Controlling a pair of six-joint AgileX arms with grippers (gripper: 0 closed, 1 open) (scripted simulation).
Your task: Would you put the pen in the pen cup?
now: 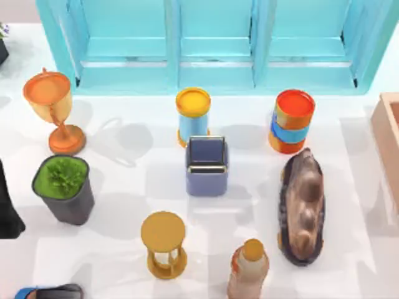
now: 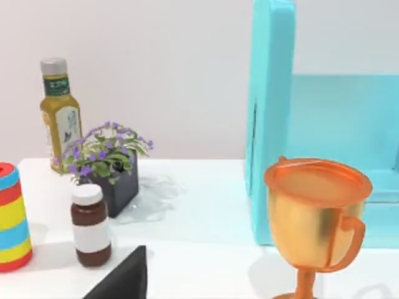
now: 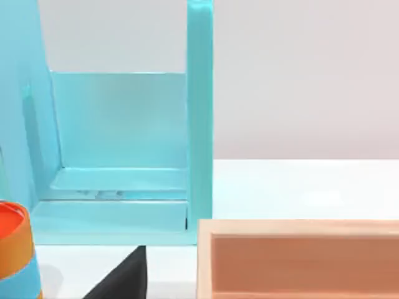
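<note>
The pen cup (image 1: pixel 206 166) is a small square periwinkle-blue cup with a dark inside, standing upright at the middle of the table. It sits just in front of a light-blue cylinder with a yellow top (image 1: pixel 192 116). The pen is out of view. My left arm (image 1: pixel 7 208) is a dark shape at the table's left edge, well left of the cup. A dark wedge of my left gripper (image 2: pixel 122 280) shows in the left wrist view. A like wedge of my right gripper (image 3: pixel 122 274) shows in the right wrist view, beside a tan box (image 3: pixel 299 256).
Around the cup stand a dark grey pot with a green plant (image 1: pixel 63 189), an orange trophy (image 1: pixel 53 109), an hourglass-like stand (image 1: pixel 164 244), a capped bottle (image 1: pixel 249 271), a striped can (image 1: pixel 292 120) and a brown shell-like object (image 1: pixel 302 205). A turquoise shelf (image 1: pixel 215 43) lines the back.
</note>
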